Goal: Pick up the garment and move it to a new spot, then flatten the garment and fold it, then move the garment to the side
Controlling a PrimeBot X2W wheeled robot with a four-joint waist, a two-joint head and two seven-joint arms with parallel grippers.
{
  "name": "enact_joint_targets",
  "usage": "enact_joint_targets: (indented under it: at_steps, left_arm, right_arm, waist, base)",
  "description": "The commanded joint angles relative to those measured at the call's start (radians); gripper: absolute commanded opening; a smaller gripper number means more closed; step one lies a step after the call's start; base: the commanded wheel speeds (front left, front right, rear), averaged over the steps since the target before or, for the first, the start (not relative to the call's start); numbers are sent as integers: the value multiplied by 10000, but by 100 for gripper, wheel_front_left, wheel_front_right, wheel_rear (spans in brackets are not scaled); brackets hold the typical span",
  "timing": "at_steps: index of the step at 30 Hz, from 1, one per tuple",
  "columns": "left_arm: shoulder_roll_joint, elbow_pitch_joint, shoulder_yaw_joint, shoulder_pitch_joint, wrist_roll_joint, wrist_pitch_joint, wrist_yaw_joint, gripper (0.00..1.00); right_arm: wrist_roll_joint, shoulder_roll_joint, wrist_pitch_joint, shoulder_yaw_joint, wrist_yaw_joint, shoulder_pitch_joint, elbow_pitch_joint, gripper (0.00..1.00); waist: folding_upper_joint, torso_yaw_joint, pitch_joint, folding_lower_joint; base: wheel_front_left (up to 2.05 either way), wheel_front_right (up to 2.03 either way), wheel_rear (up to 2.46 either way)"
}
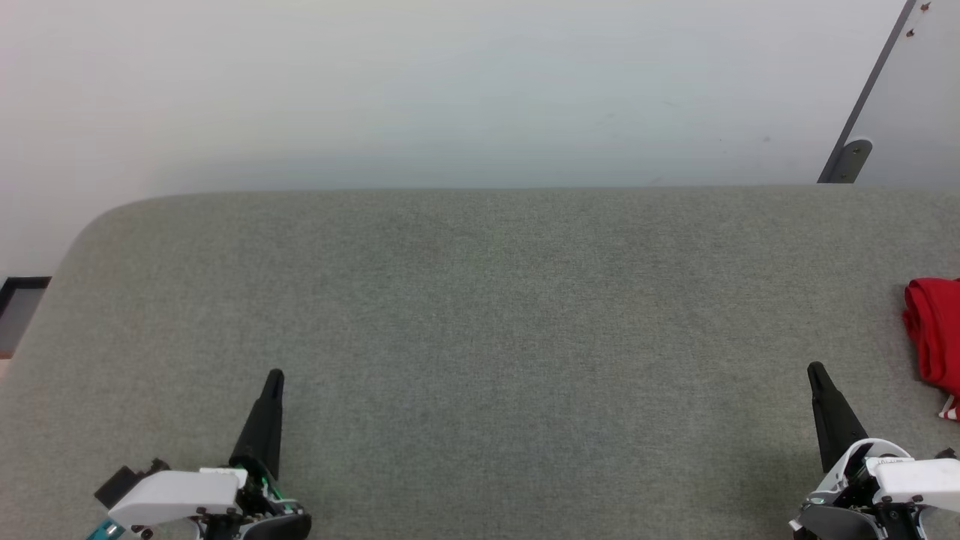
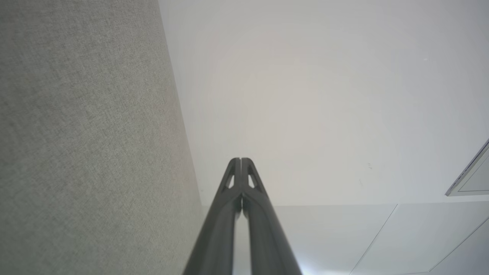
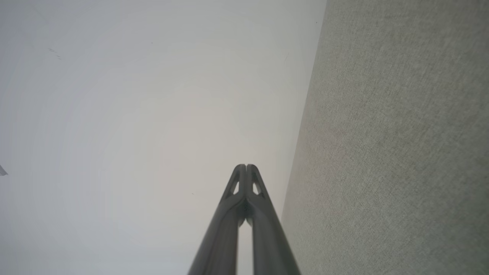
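Right pincer [image 1: 817, 373] clenched and empty above the grey tabletop [image 1: 480, 300]; left pincer [image 1: 273, 377], well left of it, clenched on nothing too: seemingly a parked pose. Near the right pincer, on its right, lies the garment [image 1: 932, 334]: bright red, bunched in soft folds, a striped white band peeking out.
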Motion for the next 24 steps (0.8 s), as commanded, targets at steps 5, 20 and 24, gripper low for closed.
enact_joint_targets:
  at_steps: [5, 20, 24]
  left_arm:
    - [-24, 22, 31, -104, 35, 25, 18, 0]
    - [-30, 22, 39, -104, 49, 24, 18, 0]
    - [-32, 22, 42, -105, 52, 23, 20, 0]
  right_arm:
    - [50, -13, 15, 8, -14, -30, 1, 0]
    - [50, -13, 14, 8, -14, -30, 1, 0]
    - [50, -13, 14, 8, -14, -30, 1, 0]
  waist:
    - [-1, 0, 0, 0]
    - [-1, 0, 0, 0]
    - [-1, 0, 0, 0]
  base:
    - [0, 0, 0]
    - [0, 0, 0]
    - [0, 0, 0]
